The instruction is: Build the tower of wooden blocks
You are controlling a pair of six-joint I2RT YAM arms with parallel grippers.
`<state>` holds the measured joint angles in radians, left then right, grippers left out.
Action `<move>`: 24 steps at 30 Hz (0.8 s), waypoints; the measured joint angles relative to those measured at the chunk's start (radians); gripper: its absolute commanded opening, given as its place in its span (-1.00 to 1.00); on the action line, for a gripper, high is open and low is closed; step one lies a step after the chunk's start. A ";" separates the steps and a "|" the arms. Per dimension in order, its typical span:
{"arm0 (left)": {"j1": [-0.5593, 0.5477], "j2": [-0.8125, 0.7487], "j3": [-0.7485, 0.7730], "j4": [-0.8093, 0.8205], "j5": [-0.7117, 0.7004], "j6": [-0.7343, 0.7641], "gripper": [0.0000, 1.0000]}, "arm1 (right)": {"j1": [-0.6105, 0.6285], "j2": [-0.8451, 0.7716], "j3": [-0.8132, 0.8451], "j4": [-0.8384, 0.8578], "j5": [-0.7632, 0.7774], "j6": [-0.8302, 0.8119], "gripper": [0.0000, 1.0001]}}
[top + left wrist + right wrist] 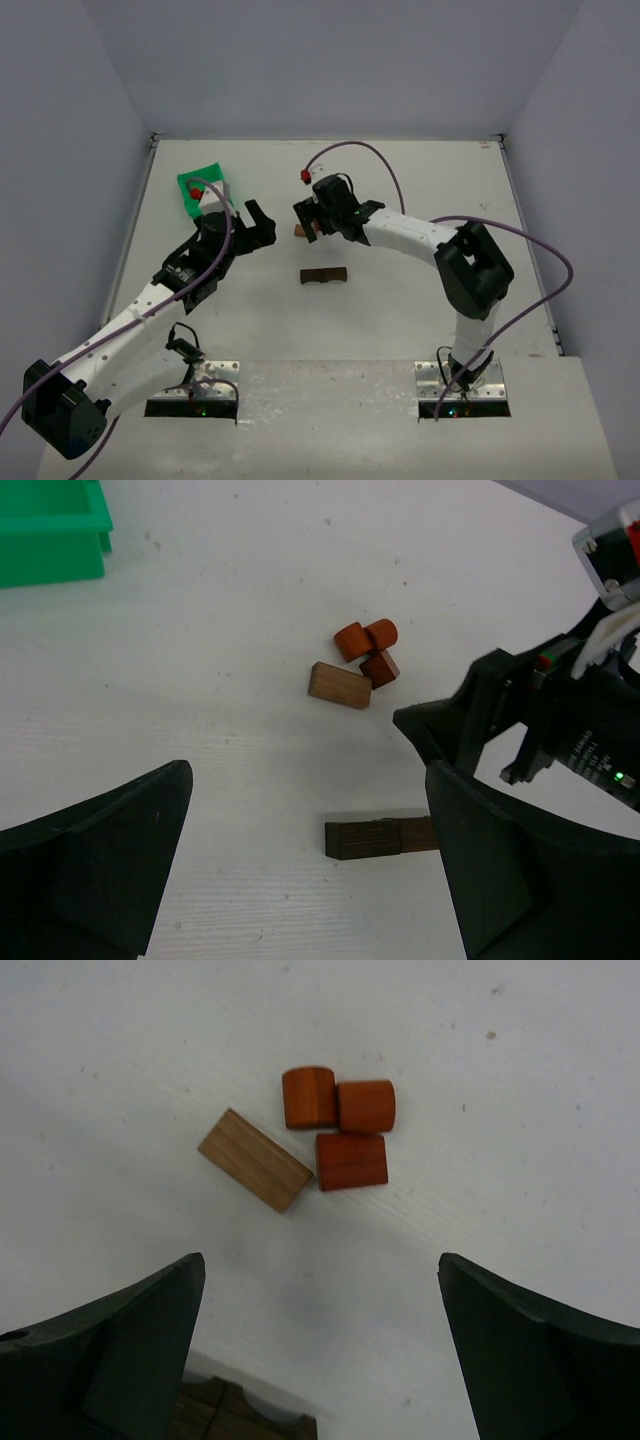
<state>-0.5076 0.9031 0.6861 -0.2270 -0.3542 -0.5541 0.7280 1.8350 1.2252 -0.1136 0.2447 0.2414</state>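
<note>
Three reddish-orange pieces (351, 1160) and a light wood block (254, 1159) lie clustered on the table. They also show in the left wrist view, the reddish pieces (365, 640) beside the light block (339, 685). The dark brown plank (324, 275) lies nearer the arms, and shows in the left wrist view (378, 839) and at the bottom of the right wrist view (230, 1415). My right gripper (320, 1265) is open and empty, hovering just short of the cluster (299, 232). My left gripper (305, 780) is open and empty, to the left of the cluster and above the table.
A green plastic bin (203, 188) stands at the back left; it also shows in the left wrist view (50, 530). The right arm's gripper body (480, 710) reaches into the left wrist view. Walls close the table's sides and back.
</note>
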 measured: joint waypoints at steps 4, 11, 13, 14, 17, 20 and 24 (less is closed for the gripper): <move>0.000 0.000 0.000 0.007 0.000 0.000 1.00 | 0.007 0.120 0.133 -0.023 0.009 -0.047 0.96; 0.000 0.000 0.000 0.013 0.001 0.000 1.00 | 0.014 0.254 0.262 -0.052 -0.025 -0.203 0.23; 0.000 0.000 0.000 0.015 0.003 0.000 1.00 | 0.014 0.291 0.303 -0.055 -0.032 -0.246 0.19; 0.000 0.000 0.000 0.015 0.004 0.000 1.00 | 0.014 0.307 0.319 -0.054 -0.034 -0.264 0.17; 0.000 0.000 0.000 0.017 0.007 0.000 1.00 | 0.014 0.355 0.369 -0.066 -0.038 -0.313 0.09; 0.000 0.000 0.000 0.018 0.007 0.000 1.00 | 0.014 0.407 0.428 -0.079 -0.036 -0.342 0.06; 0.000 0.000 0.000 0.019 0.007 -0.002 1.00 | 0.014 0.452 0.465 -0.081 -0.016 -0.357 -0.03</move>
<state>-0.5076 0.9031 0.6861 -0.2084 -0.3473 -0.5559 0.7422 2.2870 1.6906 -0.1943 0.2288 -0.1156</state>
